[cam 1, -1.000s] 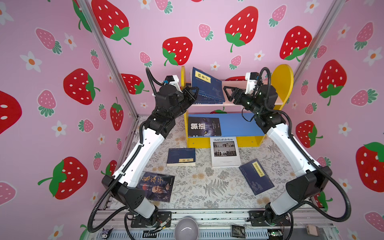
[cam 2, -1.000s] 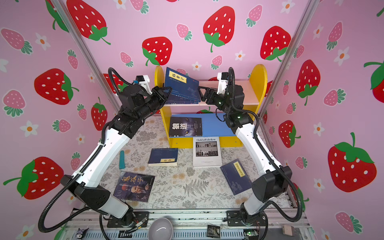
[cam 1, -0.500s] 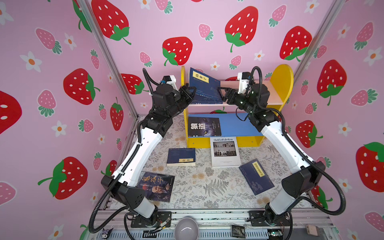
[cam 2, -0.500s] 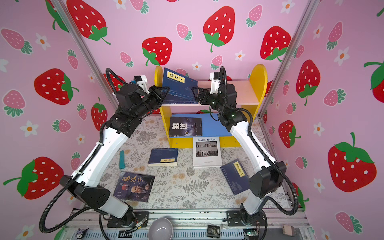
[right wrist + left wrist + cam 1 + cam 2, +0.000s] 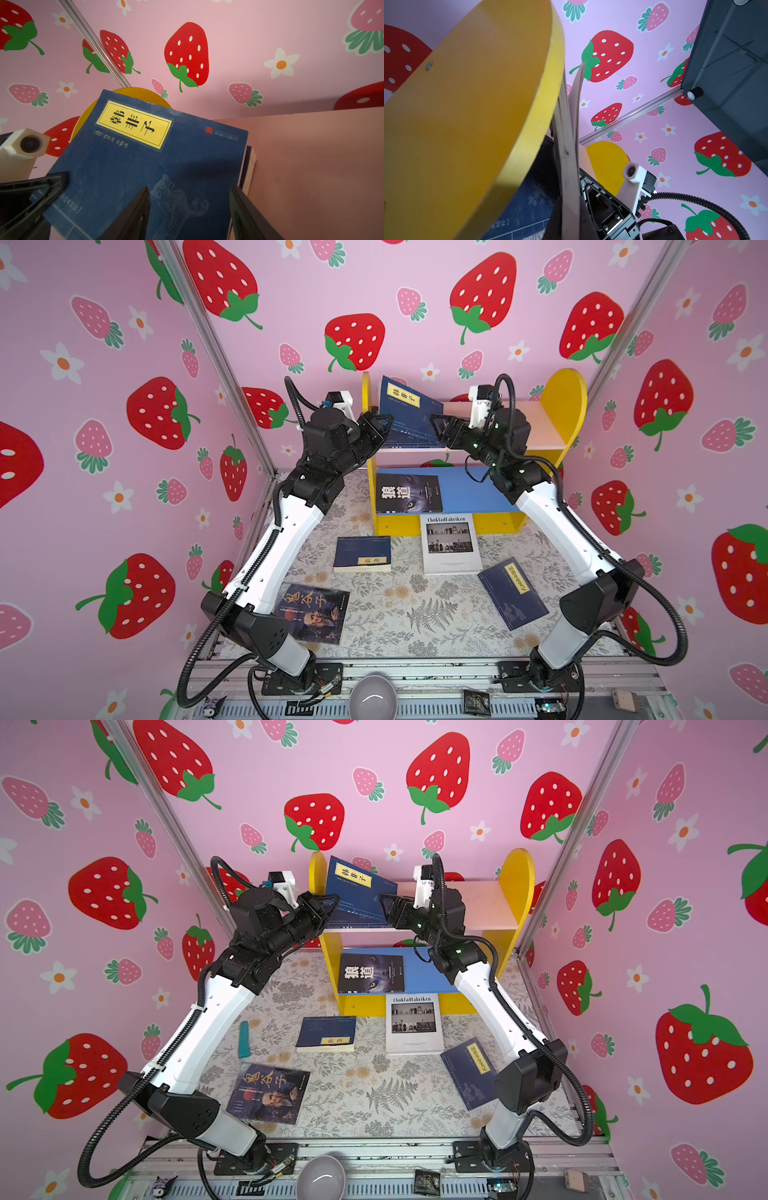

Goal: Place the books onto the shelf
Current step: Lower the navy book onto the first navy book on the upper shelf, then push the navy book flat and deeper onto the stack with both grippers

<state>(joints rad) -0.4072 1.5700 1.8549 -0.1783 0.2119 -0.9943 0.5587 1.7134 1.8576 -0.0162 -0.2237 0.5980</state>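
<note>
Since a second ago the right gripper point(image 5: 436, 425) has swung in from the right toward the middle of the frame, its jaws narrowing on the way, while the left gripper point(image 5: 385, 425) has hardly shifted. Both now meet at the navy book point(image 5: 409, 412) in the upper middle of both top views. It stands on the pink upper board point(image 5: 536, 423) of the shelf point(image 5: 566, 406), tilted, its top leaning toward the yellow side panel point(image 5: 365, 406) at the left.

We see the left gripper clamped on the book's left edge; in the left wrist view the pages run down between its jaws. The right gripper holds nothing. Its fingers point(image 5: 137, 207) stand apart in front of the blue cover, and we cannot tell whether they touch it.

On the blue lower board point(image 5: 469, 493) lies the wolf-eye book point(image 5: 407, 493). Four more lie flat on the table point(image 5: 415, 614): the white book point(image 5: 451, 543) just in front of the shelf, a second navy book point(image 5: 361, 553) left of it, a third navy book point(image 5: 513, 593) at lower right, and the portrait book point(image 5: 311, 612) at lower left.

We judge that we are settling the first navy book against the panel. Next, the right gripper should steady the cover so the left one can let go without dragging the book off the board's front edge
</note>
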